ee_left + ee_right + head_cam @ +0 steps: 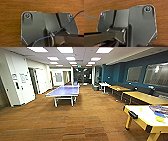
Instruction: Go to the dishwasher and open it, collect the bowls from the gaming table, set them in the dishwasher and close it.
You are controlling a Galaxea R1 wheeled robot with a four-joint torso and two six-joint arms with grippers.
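Note:
The gaming table (145, 116), pale-topped with a yellow edge and a dark corner fitting, stands at the lower right of the head view. A yellow-green bowl (159, 119) sits on it near its right end. Beyond the bowl lies a blurred blue and pink item (160, 110), and I cannot tell what it is. A smaller yellow-green spot (141, 109) shows farther along the top, too blurred to name. The dishwasher is out of view. Both wrist views look down past the robot's dark plates onto brown wood-look floor.
A blue ping-pong table (64, 91) stands mid-room ahead and to the left. Yellow-wood tables (146, 97) line the blue right wall, with a white table (104, 84) behind them. A white wall unit (17, 79) is on the left. A corridor (81, 75) opens far ahead.

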